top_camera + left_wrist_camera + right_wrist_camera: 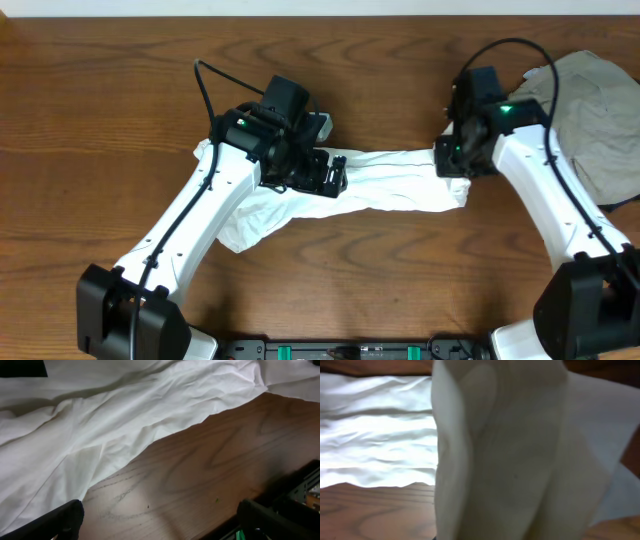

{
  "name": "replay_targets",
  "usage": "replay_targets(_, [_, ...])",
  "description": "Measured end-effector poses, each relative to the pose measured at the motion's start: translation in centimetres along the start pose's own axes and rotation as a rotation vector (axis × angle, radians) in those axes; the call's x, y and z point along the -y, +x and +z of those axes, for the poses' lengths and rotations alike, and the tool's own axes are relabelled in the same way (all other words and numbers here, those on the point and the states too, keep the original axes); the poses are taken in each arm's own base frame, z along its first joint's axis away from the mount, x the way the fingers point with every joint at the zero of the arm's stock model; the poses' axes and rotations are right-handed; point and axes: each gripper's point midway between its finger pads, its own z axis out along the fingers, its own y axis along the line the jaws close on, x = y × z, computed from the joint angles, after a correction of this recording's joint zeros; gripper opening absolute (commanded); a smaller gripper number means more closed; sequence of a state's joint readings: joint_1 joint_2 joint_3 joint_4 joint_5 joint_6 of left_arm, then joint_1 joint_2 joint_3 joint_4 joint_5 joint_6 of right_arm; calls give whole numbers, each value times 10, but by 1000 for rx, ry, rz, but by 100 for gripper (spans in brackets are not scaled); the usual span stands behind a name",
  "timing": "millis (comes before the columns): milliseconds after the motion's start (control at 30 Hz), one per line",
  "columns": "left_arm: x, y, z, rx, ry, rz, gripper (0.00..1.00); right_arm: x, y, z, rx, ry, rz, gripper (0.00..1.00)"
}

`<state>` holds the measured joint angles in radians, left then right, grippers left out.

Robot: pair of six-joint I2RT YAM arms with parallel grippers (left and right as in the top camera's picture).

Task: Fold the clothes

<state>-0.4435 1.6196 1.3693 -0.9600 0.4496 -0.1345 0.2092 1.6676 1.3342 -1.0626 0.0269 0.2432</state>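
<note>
White cloth (400, 185) lies stretched in a band across the middle of the wooden surface (100, 100). The left wrist view shows that the left tool (160, 512) is released, its fingers (55, 522) spread wide over bare wood just near of the cloth's hem. The right tool (452, 160) grasps the band's right end, a bunch that fills the right wrist view and hides its fingers. Open wood lies far and left, while a grey garment (590, 110), cut off at the right edge, lies far right.
</note>
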Motion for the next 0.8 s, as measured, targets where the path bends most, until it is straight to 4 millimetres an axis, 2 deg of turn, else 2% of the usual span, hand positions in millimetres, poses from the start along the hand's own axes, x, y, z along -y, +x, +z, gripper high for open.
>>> replay_targets(200, [0,0,0,-1,0,-1,99,-20,-2,0,23,-23,40,8])
replay_targets(267, [0,0,0,-1,0,-1,100,-27,-5,-1,37,-45,61,15])
replay_targets(333, [0,1,0,-2,0,-1,100,-33,-6,1,39,-61,81,17])
replay_targets(667, [-1,3,0,-11,-2,-5,100,-57,6,23,-41,-83,76,23])
replay_targets(800, [-1,3,0,-11,-2,-5,100,-66,4,27,-41,-107,78,26])
